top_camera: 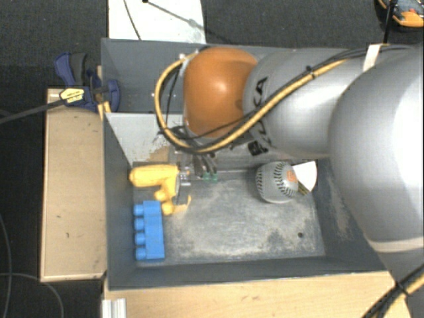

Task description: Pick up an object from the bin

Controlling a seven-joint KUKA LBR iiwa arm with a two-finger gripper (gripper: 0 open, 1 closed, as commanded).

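My gripper [186,177] reaches down below the orange wrist cover into the left half of the bin. It is right against the right end of a yellow plastic toy piece [152,175], an angled shape whose lower part bends down towards the bin's front. Whether the yellow piece is gripped cannot be made out. A blue studded building block [149,231] lies just in front of the yellow piece, near the bin's front left corner.
A round grey and white ribbed thing [277,181] with a white and orange patch lies to the gripper's right, partly under the arm. The arm covers the bin's right side. Bare floor lies at the front middle.
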